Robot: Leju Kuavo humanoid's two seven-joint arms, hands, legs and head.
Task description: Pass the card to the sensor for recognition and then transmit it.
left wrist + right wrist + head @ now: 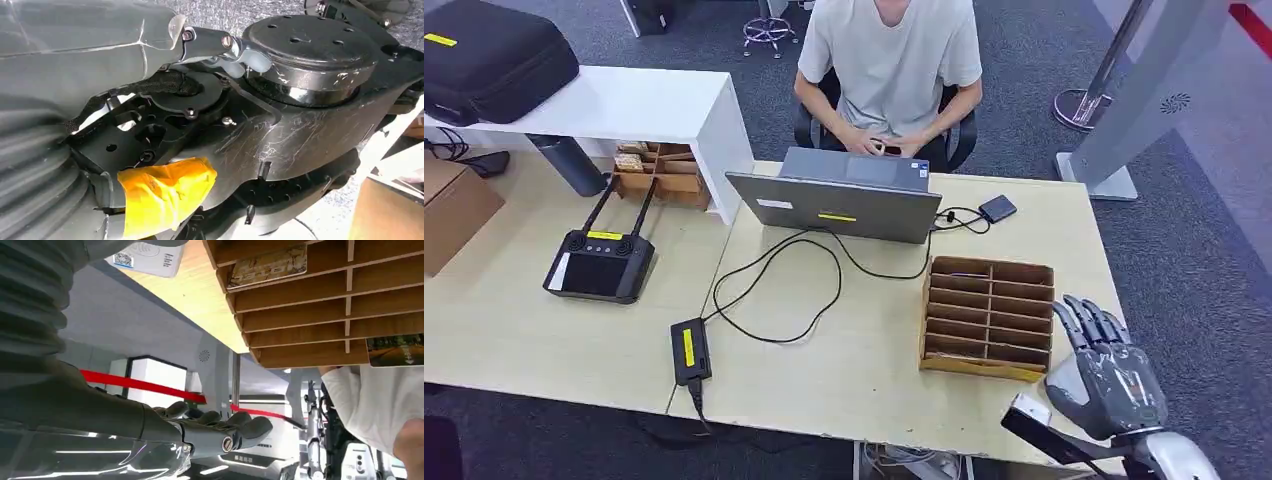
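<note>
A wooden slotted card rack lies on the table near its right end. My right hand hovers just right of the rack at the table's front corner, fingers stretched out and holding nothing. From the wrist view the rack holds a brown patterned card in one slot and a dark card in another. My right hand's fingers lie straight, apart from the rack. A small black box sits behind the rack, cabled to the laptop. The grey ribbed cover of my left hand shows; some of its fingers show too.
A person sits behind the laptop. A white card-like piece with a printed code lies by the table edge. A black power adapter, a remote controller, a white shelf and a black case stand to the left.
</note>
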